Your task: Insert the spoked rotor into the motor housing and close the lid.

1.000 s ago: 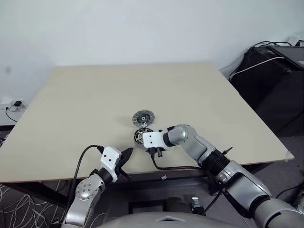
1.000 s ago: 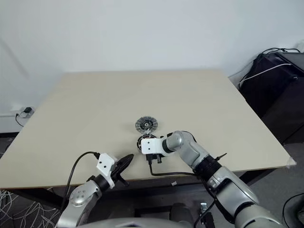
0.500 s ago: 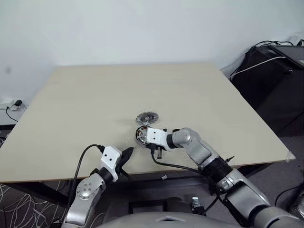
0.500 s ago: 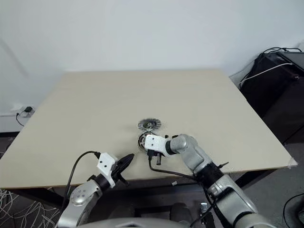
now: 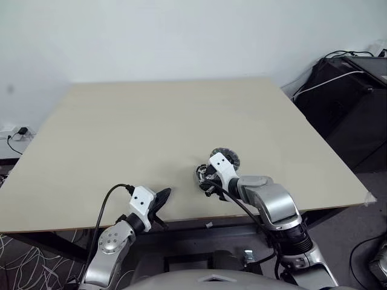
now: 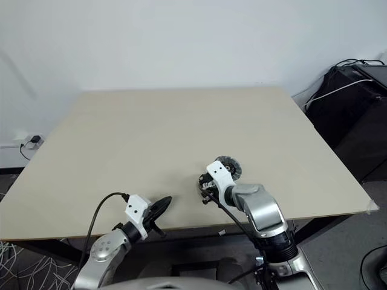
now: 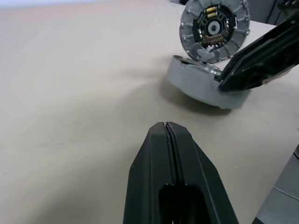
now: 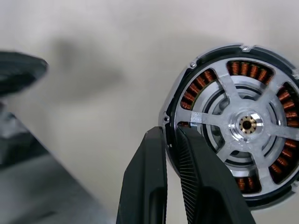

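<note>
Rotor seated in housing, right hand pinching its rim

Motor housing lies on the pale wooden surface, near the front edge and to the robot's right of centre. In the right wrist view its ring of copper-brown windings shows through the gaps of the spoked rotor, which sits inside it with the shiny hub at the middle and silver spokes running out to the dark rim. The right hand reaches down to the housing from the near side, its two black fingers drawn narrow on the housing's rim, one outside the rim and the other over the windings.

Just beyond the housing, the lid stands tilted up on its edge, touching or nearly touching the housing; its exposed face shows a grey outer ring and a dark centre with small gold parts.

The left hand hovers low over the front edge of the surface, well apart from the parts, its fingers pressed together and holding nothing.
</note>
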Available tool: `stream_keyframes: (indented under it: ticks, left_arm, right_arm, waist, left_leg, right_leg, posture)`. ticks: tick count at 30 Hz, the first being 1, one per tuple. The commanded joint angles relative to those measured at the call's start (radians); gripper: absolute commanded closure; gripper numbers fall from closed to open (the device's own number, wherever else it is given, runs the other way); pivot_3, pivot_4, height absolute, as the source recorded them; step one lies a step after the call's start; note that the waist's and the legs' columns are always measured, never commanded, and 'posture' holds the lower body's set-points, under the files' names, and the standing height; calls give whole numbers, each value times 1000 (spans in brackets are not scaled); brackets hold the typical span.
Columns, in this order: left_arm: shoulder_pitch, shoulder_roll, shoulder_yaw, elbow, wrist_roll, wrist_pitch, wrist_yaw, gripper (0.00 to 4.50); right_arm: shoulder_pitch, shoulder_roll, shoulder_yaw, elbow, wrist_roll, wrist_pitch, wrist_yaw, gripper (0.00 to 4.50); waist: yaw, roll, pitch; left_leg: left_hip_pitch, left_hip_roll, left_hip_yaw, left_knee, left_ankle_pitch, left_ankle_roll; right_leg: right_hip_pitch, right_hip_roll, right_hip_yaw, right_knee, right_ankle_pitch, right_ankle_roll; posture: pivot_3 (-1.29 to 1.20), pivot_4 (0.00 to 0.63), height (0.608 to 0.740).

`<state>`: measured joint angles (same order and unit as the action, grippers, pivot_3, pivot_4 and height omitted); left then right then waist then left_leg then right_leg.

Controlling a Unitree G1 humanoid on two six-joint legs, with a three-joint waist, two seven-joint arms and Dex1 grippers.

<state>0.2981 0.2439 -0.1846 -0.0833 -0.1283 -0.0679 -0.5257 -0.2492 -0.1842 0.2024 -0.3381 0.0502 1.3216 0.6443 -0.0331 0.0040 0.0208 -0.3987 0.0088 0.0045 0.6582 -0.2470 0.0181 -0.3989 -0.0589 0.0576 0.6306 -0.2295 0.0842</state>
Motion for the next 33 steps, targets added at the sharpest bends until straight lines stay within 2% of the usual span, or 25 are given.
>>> stream_keyframes:
  ticks: [1,11,13,18,21,23,28,33]
  left_arm:
    - [-15,5,-2,-16,-3,5,-6,4500]
    - [-6,1,-9,-16,4,12,4,4500]
    - [-4,2,-10,-17,5,14,6,4500]
    - [-3,4,-7,-16,5,21,8,4500]
    - [-2,5,-6,-17,6,24,9,4500]
    - [-2,6,-6,-17,7,25,10,4500]
    - [1,6,-7,-20,7,26,10,4500]
    - [6,9,-7,-21,6,25,7,4500]
  right_arm:
    - [-35,46,-34,-42,40,31,-68,4380]
    - [-76,168,15,163,37,-98,-245,4380]
    - [-83,195,22,197,40,-117,-270,3655]
    - [-110,263,38,202,76,-146,-285,2175]
    - [-122,255,63,165,96,-171,-264,2175]
    - [-123,188,121,128,84,-226,-232,2175]
    - [-89,-70,296,43,10,-438,-125,2175]
    - [-33,-257,372,-30,-6,-529,-22,2175]
  waist:
    - [-3,0,0]
    - [-13,0,0]
    - [-22,-1,-1]
    - [-31,0,0]
    - [-32,0,0]
    - [-29,0,0]
    - [-27,-1,0]
    - [-28,-2,1]
  left_leg:
    - [0,0,0,0,0,0]
    - [0,0,0,-1,0,0]
    - [1,0,0,-1,0,0]
    - [1,1,0,-2,-1,-2]
    - [1,1,0,-2,0,0]
    - [0,0,0,-3,0,0]
    - [0,-1,0,-3,0,1]
    - [0,-1,0,-4,0,1]
  right_leg:
    - [0,0,0,0,0,0]
    - [0,0,0,0,0,0]
    - [0,0,0,0,0,0]
    - [0,0,0,0,0,0]
    - [0,0,0,0,0,0]
    - [0,0,0,-1,-1,-1]
    - [0,-3,0,-3,-1,-1]
    - [0,-1,-1,-3,-2,-1]
  posture:
    - [0,0,740]
    - [0,0,740]
    - [0,0,740]
    - [0,0,740]
    - [0,0,740]
    - [0,0,740]
    - [0,0,740]
    - [0,0,740]
